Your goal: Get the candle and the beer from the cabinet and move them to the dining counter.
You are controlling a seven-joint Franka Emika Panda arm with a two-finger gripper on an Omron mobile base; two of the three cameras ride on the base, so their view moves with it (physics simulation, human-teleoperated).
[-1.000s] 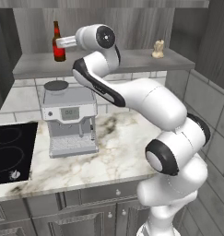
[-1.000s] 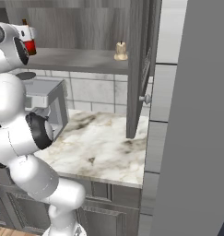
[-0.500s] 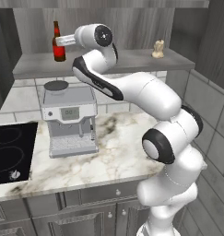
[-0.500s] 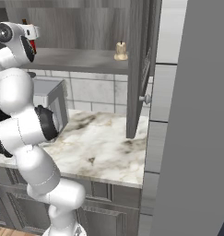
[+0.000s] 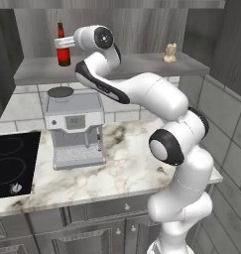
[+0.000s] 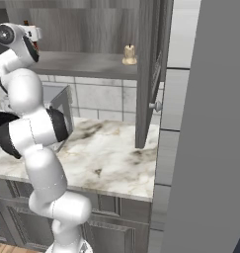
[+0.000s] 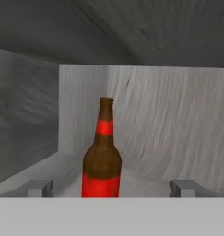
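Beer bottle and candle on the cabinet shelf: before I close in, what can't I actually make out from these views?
- Beer: base cut off by the bottom of the hand view; in the right base view the arm hides nearly all of it.
- Gripper: open, fingertips wide either side of the bottle; the left base view doesn't settle whether they touch it.
- Candle: too small in the left base view to make out fine detail.
- Cabinet: top cut off by the frame edges.
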